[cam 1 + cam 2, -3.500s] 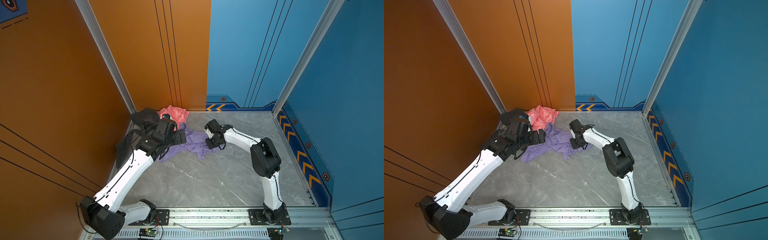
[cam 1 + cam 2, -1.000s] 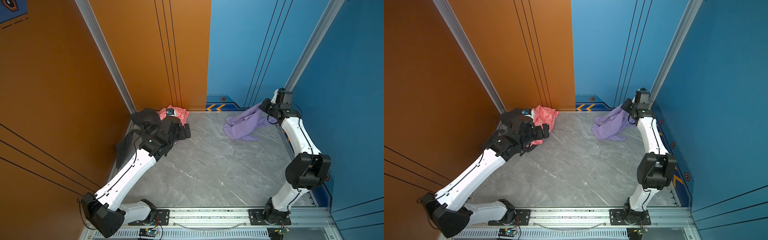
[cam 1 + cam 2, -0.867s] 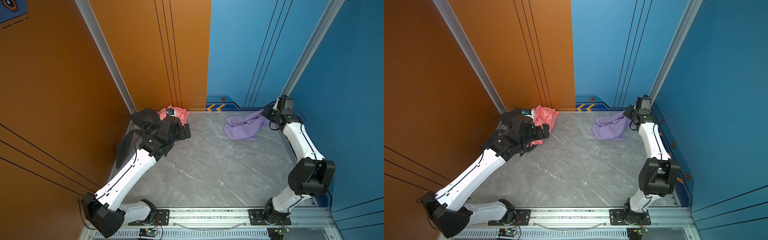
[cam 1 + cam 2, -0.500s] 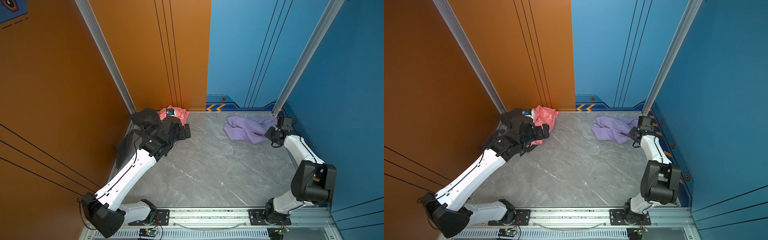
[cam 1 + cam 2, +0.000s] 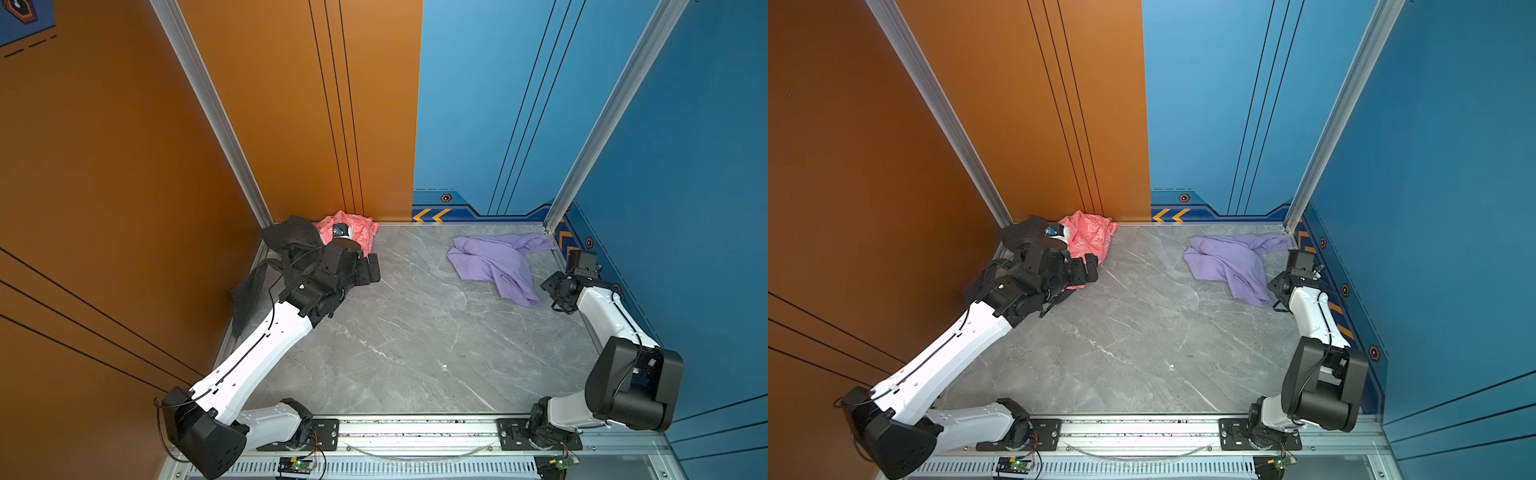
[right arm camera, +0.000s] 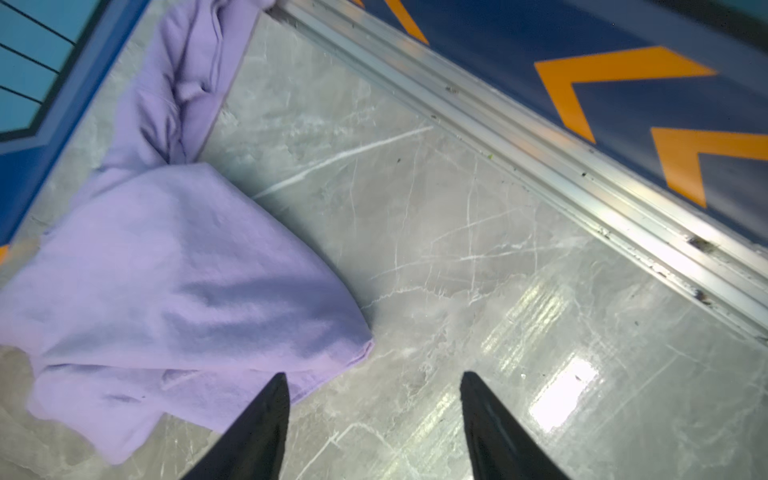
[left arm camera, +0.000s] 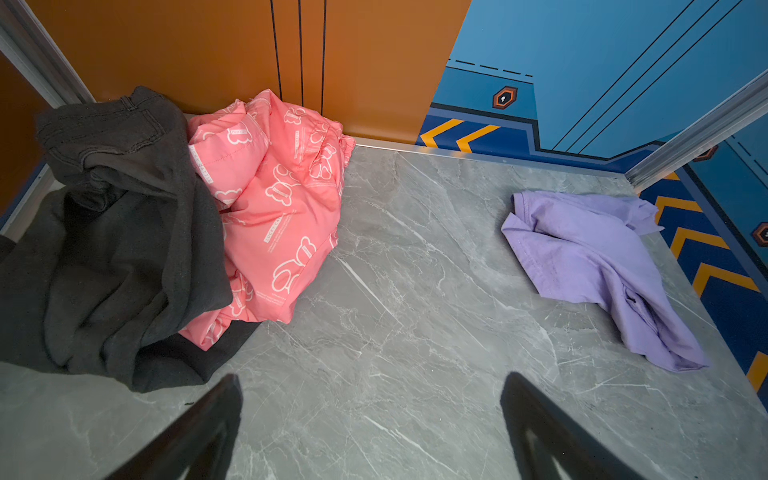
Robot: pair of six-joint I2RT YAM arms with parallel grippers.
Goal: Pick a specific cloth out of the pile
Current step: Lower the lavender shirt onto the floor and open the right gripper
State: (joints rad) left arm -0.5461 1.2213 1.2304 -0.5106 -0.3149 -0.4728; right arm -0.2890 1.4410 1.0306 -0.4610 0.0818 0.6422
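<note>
— Grey-black and pink fabric was seen heaped as the pile [image 7: 124, 249] in the far left corner; was anything gripped there?
— Nothing. The left gripper [image 7: 372, 378] was held just right of it, jaws spread wide and empty.
— And the cloth [image 5: 494, 266]?
— It was found lying alone at the far right, well apart from the pile. The right gripper [image 6: 374, 376] was poised at its near edge, jaws parted, nothing clamped.
— Which step was judged in hand?
— Release, it seemed: the cloth was already separated. Only a clean withdrawal of the right gripper was thought to be needed, without the fabric being snagged.
</note>
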